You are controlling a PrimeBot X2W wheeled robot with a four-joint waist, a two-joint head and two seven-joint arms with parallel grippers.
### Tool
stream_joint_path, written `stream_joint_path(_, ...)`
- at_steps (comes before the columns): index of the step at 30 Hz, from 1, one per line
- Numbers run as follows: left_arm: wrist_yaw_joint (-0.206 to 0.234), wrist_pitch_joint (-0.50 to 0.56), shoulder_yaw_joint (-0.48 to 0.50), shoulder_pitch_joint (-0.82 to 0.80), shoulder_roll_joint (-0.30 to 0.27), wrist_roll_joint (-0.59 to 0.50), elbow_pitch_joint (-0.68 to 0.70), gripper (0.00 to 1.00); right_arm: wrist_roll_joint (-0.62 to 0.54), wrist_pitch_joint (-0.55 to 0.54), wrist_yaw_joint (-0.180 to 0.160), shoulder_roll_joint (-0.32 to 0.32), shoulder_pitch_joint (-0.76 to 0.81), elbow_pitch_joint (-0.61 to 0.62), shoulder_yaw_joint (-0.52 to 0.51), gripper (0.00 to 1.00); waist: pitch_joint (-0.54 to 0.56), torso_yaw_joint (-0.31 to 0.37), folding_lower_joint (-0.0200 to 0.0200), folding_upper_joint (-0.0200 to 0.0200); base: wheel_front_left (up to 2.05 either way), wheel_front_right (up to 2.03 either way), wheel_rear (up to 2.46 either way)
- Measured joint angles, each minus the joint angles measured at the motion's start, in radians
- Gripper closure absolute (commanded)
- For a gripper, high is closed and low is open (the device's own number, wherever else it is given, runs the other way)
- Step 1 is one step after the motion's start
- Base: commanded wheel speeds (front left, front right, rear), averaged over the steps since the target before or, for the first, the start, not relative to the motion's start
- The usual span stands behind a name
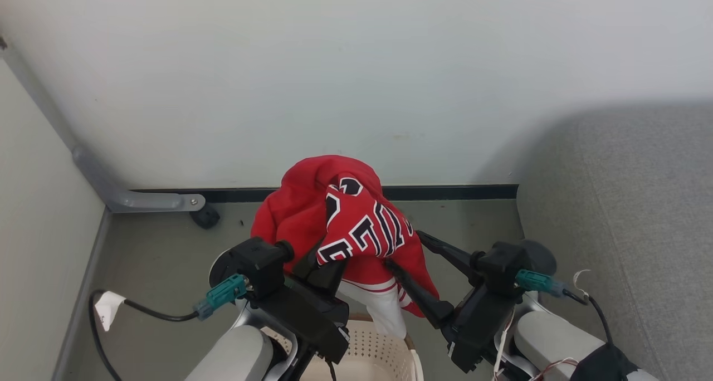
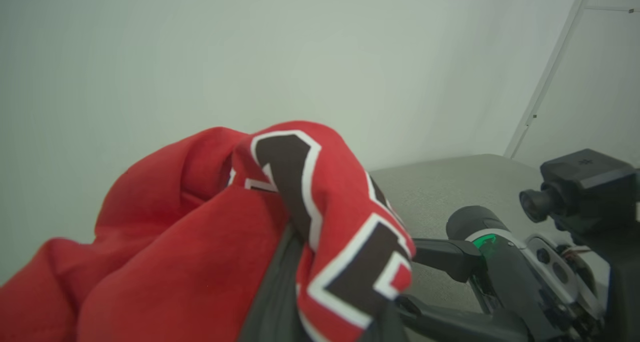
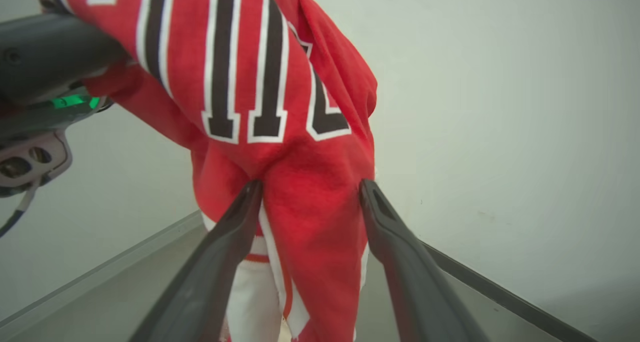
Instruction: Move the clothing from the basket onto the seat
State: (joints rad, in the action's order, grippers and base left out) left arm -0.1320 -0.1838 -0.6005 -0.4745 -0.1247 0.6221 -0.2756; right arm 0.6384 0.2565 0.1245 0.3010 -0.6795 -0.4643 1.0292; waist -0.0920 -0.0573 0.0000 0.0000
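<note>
Red fabric with white-edged black block letters fills the middle of my head view: the clothing (image 1: 334, 214) is bunched up in the air over the left gripper (image 1: 326, 263). Its fingers are pinched together on a fold of the garment and are mostly buried under the cloth. From the left wrist camera I see the same garment (image 2: 190, 242) draped across that gripper, with one dark finger (image 2: 275, 292) showing beneath the lettered fold. The right gripper (image 1: 402, 247) has its fingers spread wide apart, one on each side of the part of the garment that hangs down. Through the right wrist camera the two fingers (image 3: 240, 217) straddle the hanging red cloth (image 3: 310, 197). Their tips sit right at the fabric, though I cannot tell whether they press on it. A white-trimmed hem dangles below them. The basket (image 1: 384, 347), cream with perforated walls, sits at the bottom edge of the head view between my two arms, directly under the lifted garment, and the white hem hangs down across its far rim. The seat (image 1: 640, 203), a grey upholstered couch, takes up the right side of the head view beyond the right arm. The garment hangs apart from it, over the grey floor (image 1: 156, 242). A pale wall (image 1: 356, 63) with a dark skirting strip (image 1: 457, 192) stands behind.
</note>
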Motion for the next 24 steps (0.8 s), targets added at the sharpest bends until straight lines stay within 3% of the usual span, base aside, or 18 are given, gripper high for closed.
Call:
stream_joint_path(10,0.000,0.015,-0.039,-0.008,0.003,0.000,0.007,1.00,0.064,0.000,0.000,-0.031,-0.095,-0.080,0.105,0.00,-0.012,-0.043,0.0001,0.0000,0.00,0.00,0.00)
stream_joint_path(11,0.000,0.016,-0.042,-0.009,0.003,0.000,0.007,1.00,0.070,0.000,0.000,-0.034,-0.100,-0.089,0.114,0.04,-0.012,-0.047,0.0000,0.0000,0.00,0.00,0.00)
stream_joint_path(12,0.000,0.017,-0.045,-0.009,0.003,0.000,0.007,1.00,0.075,0.000,0.000,-0.035,-0.105,-0.094,0.121,0.65,-0.011,-0.050,0.0000,0.0000,0.00,0.00,0.00)
stream_joint_path(13,0.000,0.016,-0.044,-0.009,0.002,0.000,0.007,1.00,0.079,0.000,0.000,-0.040,-0.111,-0.098,0.131,1.00,-0.011,-0.052,0.0000,0.0000,0.00,0.00,0.00)
stream_joint_path(24,0.000,0.016,-0.022,-0.005,-0.014,0.009,-0.011,1.00,0.159,0.000,0.000,-0.055,-0.129,-0.121,0.128,1.00,-0.008,-0.052,0.0000,0.0000,0.00,0.00,0.00)
